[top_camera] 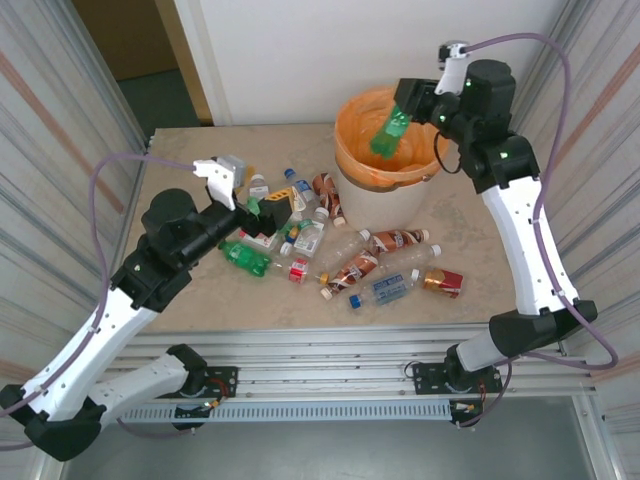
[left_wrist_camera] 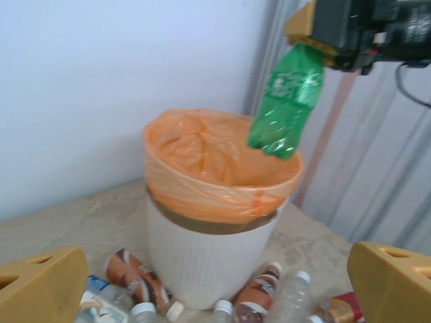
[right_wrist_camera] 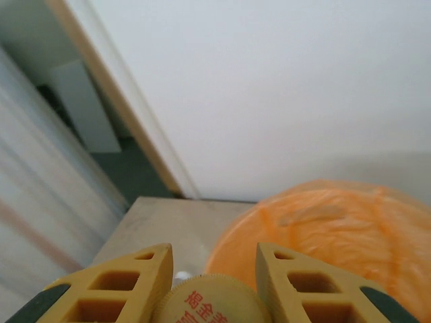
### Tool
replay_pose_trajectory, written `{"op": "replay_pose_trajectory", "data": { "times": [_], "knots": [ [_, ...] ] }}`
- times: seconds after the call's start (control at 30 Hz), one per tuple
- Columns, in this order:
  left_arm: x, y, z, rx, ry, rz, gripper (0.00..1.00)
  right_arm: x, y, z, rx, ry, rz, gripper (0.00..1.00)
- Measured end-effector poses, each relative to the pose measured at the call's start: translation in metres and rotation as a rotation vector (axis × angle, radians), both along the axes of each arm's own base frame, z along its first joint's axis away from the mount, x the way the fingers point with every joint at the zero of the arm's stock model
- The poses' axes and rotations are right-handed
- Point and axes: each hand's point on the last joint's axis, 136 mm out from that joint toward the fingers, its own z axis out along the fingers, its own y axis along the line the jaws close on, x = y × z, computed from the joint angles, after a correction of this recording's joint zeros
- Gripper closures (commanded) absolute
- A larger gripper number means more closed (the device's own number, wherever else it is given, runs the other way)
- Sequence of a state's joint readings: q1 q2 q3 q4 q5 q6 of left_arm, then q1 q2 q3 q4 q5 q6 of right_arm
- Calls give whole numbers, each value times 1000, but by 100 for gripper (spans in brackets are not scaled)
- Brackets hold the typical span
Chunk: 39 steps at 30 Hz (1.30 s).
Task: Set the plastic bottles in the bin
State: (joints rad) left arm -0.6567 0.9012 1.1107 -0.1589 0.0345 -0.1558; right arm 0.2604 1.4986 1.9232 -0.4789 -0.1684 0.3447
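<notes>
Near edge: both arm bases sit at the front of the desk [top_camera: 190, 305]. The left arm [top_camera: 110, 310] reaches in high and the right arm [top_camera: 520, 230] reaches up and far.
Left jaws: spread wide. I see their yellow fingers [left_wrist_camera: 40, 286] at the two lower corners of the left wrist view, above the left part of the scatter and facing the bin.
Loose bottles: lying flat on the desk, scattered between the arms and the bin.
Lying green bottle [top_camera: 245, 258]: near-left of the scatter, long axis roughly left to right.
Blue-labelled clear bottle [top_camera: 383, 290]: front row, slanted, blue cap toward me and left.
Brown-labelled bottle [top_camera: 355, 270]: just behind it on the same slant, white cap at the near-left end.
Crushed red bottle [top_camera: 442, 283]: right end of the scatter.
Bin [top_camera: 385, 195]: upright at the far side, with the orange bag [left_wrist_camera: 202, 155] folded over its rim.
Bin contents: crumpled bag folds line the inside. The bottom is hidden from me.
Right jaws: closed on the cap end of the held green bottle [top_camera: 390, 132]. In the right wrist view its yellow cap [right_wrist_camera: 209, 299] sits between the right fingers [right_wrist_camera: 114, 293].
Held bottle axis: close to vertical and slightly tipped, cap up in the jaws, crushed base hanging over the bin's mouth toward its right side.
</notes>
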Motion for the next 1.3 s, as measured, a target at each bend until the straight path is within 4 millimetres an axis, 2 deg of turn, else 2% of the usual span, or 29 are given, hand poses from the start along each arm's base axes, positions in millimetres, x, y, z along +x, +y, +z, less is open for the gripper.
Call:
{"op": "replay_pose_trajectory", "data": {
  "times": [0.17, 0.27, 0.43, 0.6, 0.9, 1.07, 1.23, 1.3],
  "knots": [
    [11, 16, -14, 37, 33, 112, 1, 25, -36, 16, 12, -33, -101, 100],
    [16, 26, -23, 63, 57, 174, 1, 36, -45, 11, 8, -20, -128, 100],
    [27, 50, -41, 96, 118, 284, 1, 55, -48, -24, -35, 64, -144, 100],
    [34, 70, -69, 118, 211, 357, 1, 66, -48, -71, -83, 161, -148, 100],
    [33, 88, -101, 149, 334, 417, 1, 77, -47, -138, -114, 295, -140, 96],
    [32, 94, -108, 160, 365, 434, 1, 84, -45, -156, -128, 321, -134, 88],
    [32, 103, -116, 165, 398, 464, 1, 88, -42, -166, -147, 329, -124, 73],
    [32, 109, -122, 171, 419, 482, 1, 89, -41, -170, -149, 333, -121, 70]
  ]
}}
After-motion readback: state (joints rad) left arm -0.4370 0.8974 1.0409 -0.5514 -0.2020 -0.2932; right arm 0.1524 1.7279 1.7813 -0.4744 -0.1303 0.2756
